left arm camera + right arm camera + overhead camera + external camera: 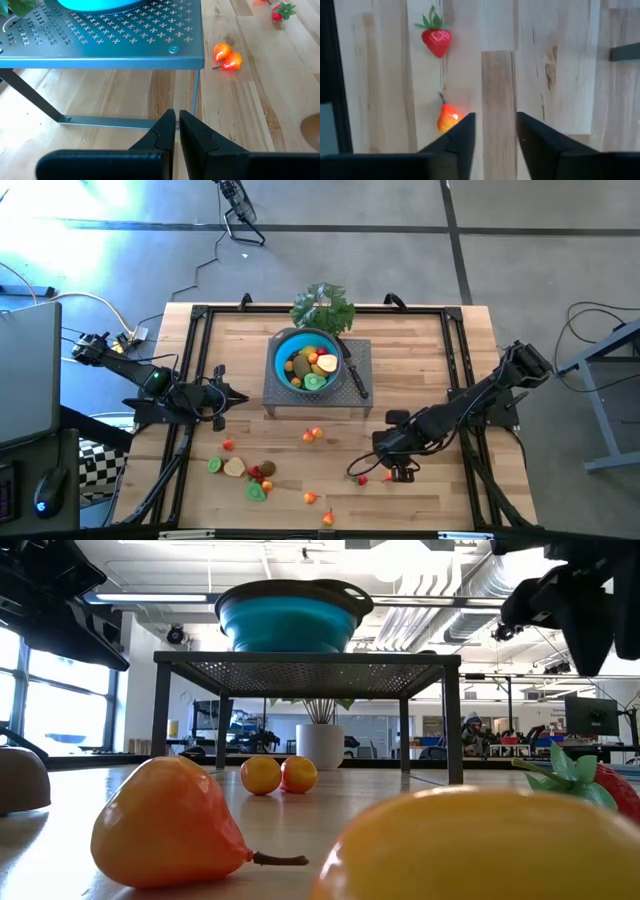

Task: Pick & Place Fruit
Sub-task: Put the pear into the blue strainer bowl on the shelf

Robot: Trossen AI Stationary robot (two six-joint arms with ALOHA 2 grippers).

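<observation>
- Pear [448, 119] lies on the table [560, 75] just beside the right gripper [494, 135], whose fingers stand spread and empty; strawberry [436, 39] beyond.
- Probably light, hard, slick plastic: grip the pear's belly.
- Left gripper [176, 131], pressed together, waits by the rack [100, 45].

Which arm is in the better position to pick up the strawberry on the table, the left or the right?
Probably the right. The right gripper hangs open just beside the strawberry and a small pear. The left gripper, shut, waits by the metal stand, across the table.
</observation>
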